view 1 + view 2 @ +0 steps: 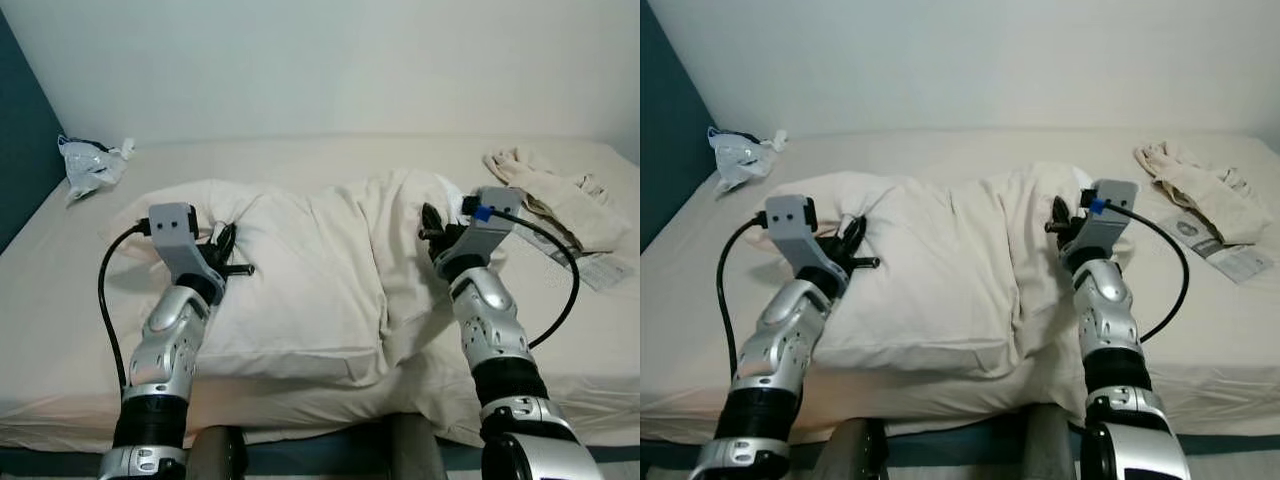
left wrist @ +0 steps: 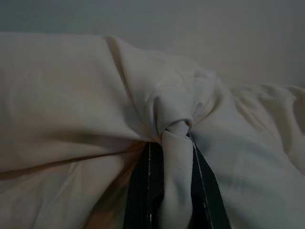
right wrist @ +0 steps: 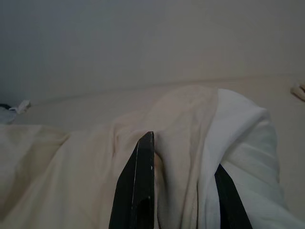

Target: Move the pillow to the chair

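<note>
A large cream pillow point(image 1: 320, 270) hangs above the bed point(image 1: 330, 150) right in front of me. My left gripper point(image 1: 222, 250) is at the pillow's left end, shut on a pinched fold of its cover point(image 2: 174, 157); the black fingers point(image 2: 143, 191) squeeze the cloth between them. My right gripper point(image 1: 432, 228) is at the pillow's right end, and its fingers point(image 3: 140, 186) hold a thick ridge of the pillow's fabric point(image 3: 190, 157) between them. The pillow is held up off the mattress, sagging toward the near edge.
A crumpled plastic bag point(image 1: 92, 165) sits at the bed's far left corner. Folded beige clothes point(image 1: 560, 195) and a paper leaflet point(image 1: 605, 270) lie at the right. A white wall point(image 1: 330, 60) stands behind the bed, a dark teal wall point(image 1: 20, 160) at the left.
</note>
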Robot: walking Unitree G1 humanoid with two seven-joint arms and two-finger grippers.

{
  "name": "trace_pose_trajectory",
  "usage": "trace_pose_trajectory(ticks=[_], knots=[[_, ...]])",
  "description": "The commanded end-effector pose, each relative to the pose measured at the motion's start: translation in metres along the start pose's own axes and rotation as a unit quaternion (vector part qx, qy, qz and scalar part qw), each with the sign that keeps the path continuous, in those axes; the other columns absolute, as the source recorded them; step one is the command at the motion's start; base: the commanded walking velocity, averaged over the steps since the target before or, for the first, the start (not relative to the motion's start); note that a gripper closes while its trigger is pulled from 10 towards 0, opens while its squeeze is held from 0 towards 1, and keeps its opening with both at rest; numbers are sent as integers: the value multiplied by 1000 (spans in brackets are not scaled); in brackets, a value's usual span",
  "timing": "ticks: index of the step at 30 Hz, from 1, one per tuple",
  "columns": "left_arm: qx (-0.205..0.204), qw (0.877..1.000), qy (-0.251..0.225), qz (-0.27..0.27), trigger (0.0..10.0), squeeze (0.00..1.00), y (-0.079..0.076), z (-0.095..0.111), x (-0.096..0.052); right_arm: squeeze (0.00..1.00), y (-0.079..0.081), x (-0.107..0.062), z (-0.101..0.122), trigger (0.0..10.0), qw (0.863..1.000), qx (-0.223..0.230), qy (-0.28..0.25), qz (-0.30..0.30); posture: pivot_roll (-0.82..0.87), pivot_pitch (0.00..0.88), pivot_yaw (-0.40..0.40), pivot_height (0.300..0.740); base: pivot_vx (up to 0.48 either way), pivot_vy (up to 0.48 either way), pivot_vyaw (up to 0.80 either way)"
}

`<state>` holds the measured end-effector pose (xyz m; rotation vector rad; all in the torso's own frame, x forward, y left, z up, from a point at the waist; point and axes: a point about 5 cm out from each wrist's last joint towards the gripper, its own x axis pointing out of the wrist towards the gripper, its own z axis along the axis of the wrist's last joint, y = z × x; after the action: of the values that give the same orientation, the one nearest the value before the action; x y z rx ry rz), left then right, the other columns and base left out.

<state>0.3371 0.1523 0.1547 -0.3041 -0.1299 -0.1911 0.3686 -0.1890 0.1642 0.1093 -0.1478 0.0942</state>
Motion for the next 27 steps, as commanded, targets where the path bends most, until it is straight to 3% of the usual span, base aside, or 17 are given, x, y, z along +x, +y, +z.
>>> trace_pose_trajectory(ticks=[1, 27], knots=[[5, 1000, -24, -15, 10000, 0, -11, 5, 3, 0, 11, 2, 5, 10000, 1000, -6, -16, 21, 0, 23, 6, 611, 0, 0, 0], [23, 1000, -11, -10, 10000, 0, -9, -6, -6, 0, 18, 1, 4, 10000, 999, -10, -16, 27, -8, 33, 8, 740, 0, 0, 0]])
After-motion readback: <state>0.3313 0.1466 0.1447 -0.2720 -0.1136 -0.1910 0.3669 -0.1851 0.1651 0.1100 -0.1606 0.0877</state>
